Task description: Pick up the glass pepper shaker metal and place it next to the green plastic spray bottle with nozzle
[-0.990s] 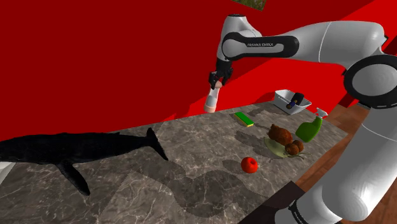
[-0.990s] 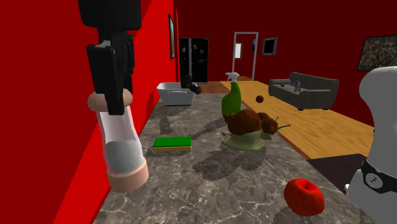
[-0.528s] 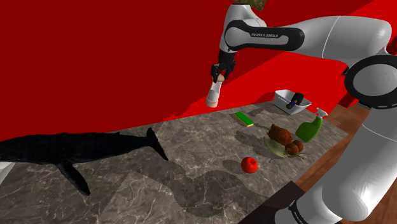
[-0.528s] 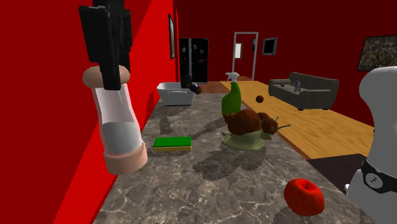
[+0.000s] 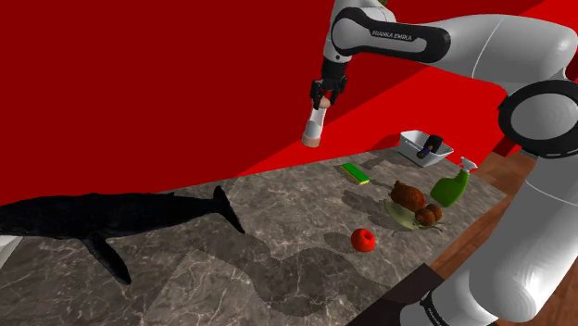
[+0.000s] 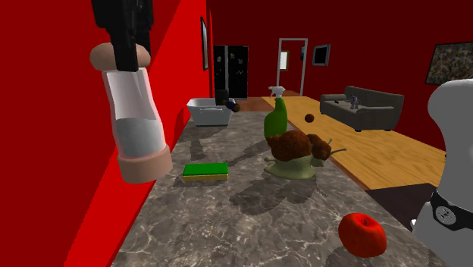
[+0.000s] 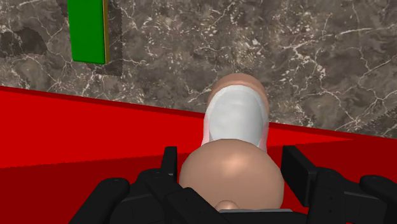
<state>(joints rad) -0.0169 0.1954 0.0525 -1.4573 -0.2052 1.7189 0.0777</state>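
Note:
My black gripper [image 5: 320,96] is shut on the top end of the pepper shaker [image 5: 313,129], a clear tube with pale pink caps, and holds it high above the marble counter near the red wall. In the second exterior view the shaker [image 6: 135,121] hangs tilted under the gripper [image 6: 125,47]. In the wrist view the shaker [image 7: 234,121] sits between the two fingers, over the counter's back edge. The green spray bottle [image 5: 451,187] with a white nozzle stands at the counter's far end, and appears behind the snail as the bottle [image 6: 275,117].
A snail figure with a brown shell and a pale green body, a red apple [image 5: 363,240], a green flat block [image 5: 356,173] and a white bin [image 5: 424,147] lie on the counter [image 5: 278,259]. A black whale figure [image 5: 111,216] covers the shoulder view's left part. The red wall [image 5: 139,83] backs the counter.
The gripper has lifted the shaker higher and carried it slightly toward the shoulder view's right. Nothing on the counter has moved.

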